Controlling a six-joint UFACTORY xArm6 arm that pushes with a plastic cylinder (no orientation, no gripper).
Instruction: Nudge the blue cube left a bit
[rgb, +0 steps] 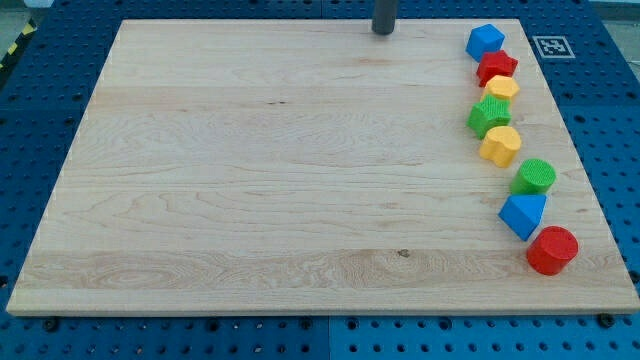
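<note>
Filling most of the view, a pale wooden board (300, 170) with fine grain and a small dark knot low at its middle lies on a blue perforated table (60, 90), whose rows of holes show on all sides. A black-and-white marker tag (553, 46) sits on the blue surface just off the board's 1 o'clock corner, and a strip of yellow-black tape (14, 48) shows at the view's far upper left.

My tip (383, 31) stands at 12 o'clock on the board, close to its far edge; it is a plain dark rod carrying nothing and touching no block.

The blue cube (485, 41) lies near the board's 1 o'clock corner, at 3 o'clock from my tip and well apart from it, with bare wood between them.

From the blue cube a string of blocks runs toward 5 o'clock along the board's right side: a red star-like block (497, 67) touching the cube's lower side, a yellow block (502, 88), a green star-like block (489, 116), a yellow heart-shaped block (501, 145), a green cylinder (535, 176), a blue triangular block (523, 214), and a red cylinder (552, 250) nearest the board's 5 o'clock corner. Whether the upper yellow block is hexagonal, I cannot tell.
</note>
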